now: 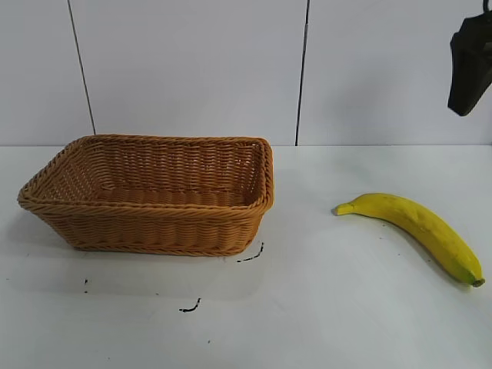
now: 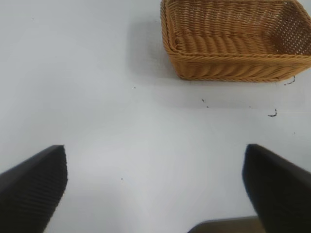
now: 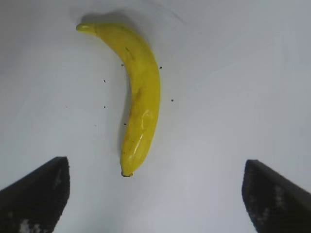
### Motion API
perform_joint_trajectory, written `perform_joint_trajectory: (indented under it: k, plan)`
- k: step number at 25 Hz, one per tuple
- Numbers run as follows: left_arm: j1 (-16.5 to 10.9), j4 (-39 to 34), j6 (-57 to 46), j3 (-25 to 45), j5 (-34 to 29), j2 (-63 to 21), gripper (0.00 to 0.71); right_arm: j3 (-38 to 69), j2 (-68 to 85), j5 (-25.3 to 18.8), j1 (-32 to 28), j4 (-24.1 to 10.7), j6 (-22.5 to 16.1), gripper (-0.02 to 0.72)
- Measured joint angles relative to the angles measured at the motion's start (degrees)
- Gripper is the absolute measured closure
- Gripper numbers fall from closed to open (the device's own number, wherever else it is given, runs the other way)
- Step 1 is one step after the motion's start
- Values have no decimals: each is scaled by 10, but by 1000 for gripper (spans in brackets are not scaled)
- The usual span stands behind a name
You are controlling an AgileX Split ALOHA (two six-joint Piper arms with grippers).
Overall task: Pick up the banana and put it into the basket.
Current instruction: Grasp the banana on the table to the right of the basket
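Yellow banana (image 3: 140,97) lying beyond spread right gripper (image 3: 155,194)

Bare table (image 1: 323,307) is sitting all round the banana (image 1: 419,229); only the basket (image 1: 154,196) is blocking, off at 9 o'clock.

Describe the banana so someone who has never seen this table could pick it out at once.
On the white table, look right of the big woven basket, well apart from it. The banana lies flat there, below the open right tool. It is the only yellow, curved, smooth thing on the table.
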State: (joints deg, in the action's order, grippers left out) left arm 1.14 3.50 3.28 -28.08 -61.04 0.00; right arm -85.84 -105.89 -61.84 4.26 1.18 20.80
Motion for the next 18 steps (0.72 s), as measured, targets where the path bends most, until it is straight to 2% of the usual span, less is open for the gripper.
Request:
perform_joint_trajectory:
  k: [4, 12, 18]
  plan:
    - [0, 0, 0, 0, 0, 0, 15, 0, -40, 16, 0, 0, -2, 14]
    - [0, 0, 0, 0, 0, 0, 15, 0, -129, 75, 0, -2, -16, 14]
    - [0, 0, 0, 0, 0, 0, 15, 0, -177, 92, 0, -2, -20, 14]
